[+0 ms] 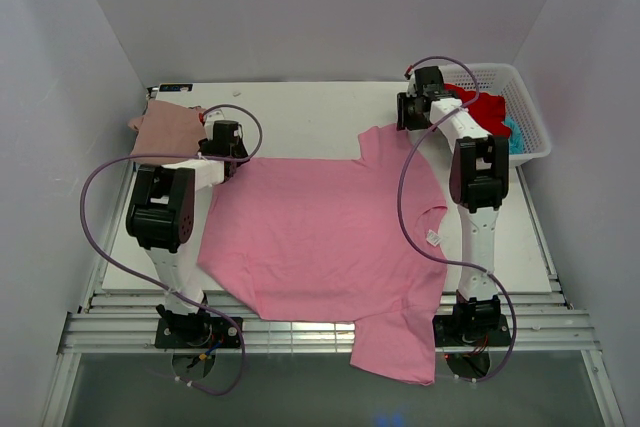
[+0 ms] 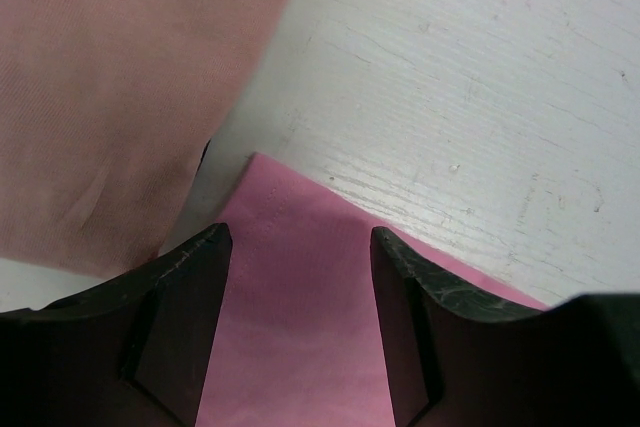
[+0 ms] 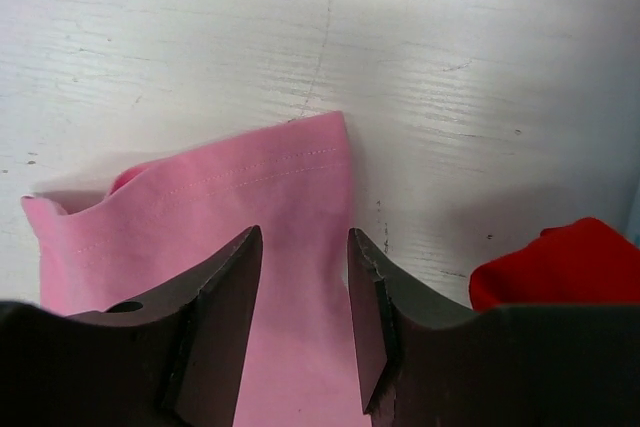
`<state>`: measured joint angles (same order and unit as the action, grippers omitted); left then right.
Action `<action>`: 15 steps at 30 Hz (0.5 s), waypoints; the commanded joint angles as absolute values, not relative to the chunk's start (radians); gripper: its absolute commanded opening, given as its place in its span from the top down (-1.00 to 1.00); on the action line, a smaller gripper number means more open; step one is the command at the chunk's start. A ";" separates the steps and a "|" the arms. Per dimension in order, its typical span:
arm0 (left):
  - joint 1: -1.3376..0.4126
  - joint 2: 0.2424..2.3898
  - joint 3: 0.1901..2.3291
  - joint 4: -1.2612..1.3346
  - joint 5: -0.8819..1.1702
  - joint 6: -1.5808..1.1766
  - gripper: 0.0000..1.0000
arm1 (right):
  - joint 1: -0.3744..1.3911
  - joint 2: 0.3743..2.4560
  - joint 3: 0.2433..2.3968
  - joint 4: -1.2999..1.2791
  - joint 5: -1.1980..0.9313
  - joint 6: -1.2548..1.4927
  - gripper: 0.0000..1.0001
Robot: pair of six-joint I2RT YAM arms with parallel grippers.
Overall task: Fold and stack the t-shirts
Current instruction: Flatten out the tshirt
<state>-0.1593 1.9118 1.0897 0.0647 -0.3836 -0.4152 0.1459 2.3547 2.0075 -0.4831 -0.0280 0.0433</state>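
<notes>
A bright pink t-shirt (image 1: 320, 237) lies spread flat on the white table (image 1: 300, 117), its white neck label (image 1: 434, 238) at the right and one sleeve hanging over the near edge. My left gripper (image 1: 222, 147) hovers open over the shirt's far-left hem corner (image 2: 290, 297), fingers apart on either side of the cloth. My right gripper (image 1: 410, 112) stands open over the far sleeve (image 3: 230, 197), which lies flat between the fingers. A folded dusty rose t-shirt (image 1: 165, 129) sits at the far left, next to the left gripper (image 2: 300, 237).
A white latticed basket (image 1: 530, 117) at the far right holds a red t-shirt (image 1: 485, 107) and a teal one (image 1: 514, 137). The red cloth (image 3: 560, 262) shows just right of the right gripper (image 3: 303, 237). The dusty rose cloth (image 2: 110, 97) fills the left wrist view's left.
</notes>
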 commanded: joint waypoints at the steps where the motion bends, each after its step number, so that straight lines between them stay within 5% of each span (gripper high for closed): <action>1: -0.161 1.904 1.127 0.083 -0.405 -0.400 -0.36 | 0.138 2.387 2.036 -0.469 -0.058 0.043 0.07; 10: -0.160 1.898 1.131 0.078 -0.411 -0.396 -0.36 | 0.137 2.414 2.017 -0.469 -0.041 0.031 0.11; 14: -0.161 1.905 1.140 0.078 -0.417 -0.390 -0.37 | 0.137 2.415 2.003 -0.469 -0.040 0.026 0.84; 15: -0.160 1.907 1.144 0.075 -0.419 -0.388 -0.37 | 0.137 2.413 1.999 -0.466 -0.038 0.025 0.85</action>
<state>-0.1593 1.9160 1.1061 0.0639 -0.4011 -0.4015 0.1432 2.4039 2.0064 -0.4744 -0.0338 0.0360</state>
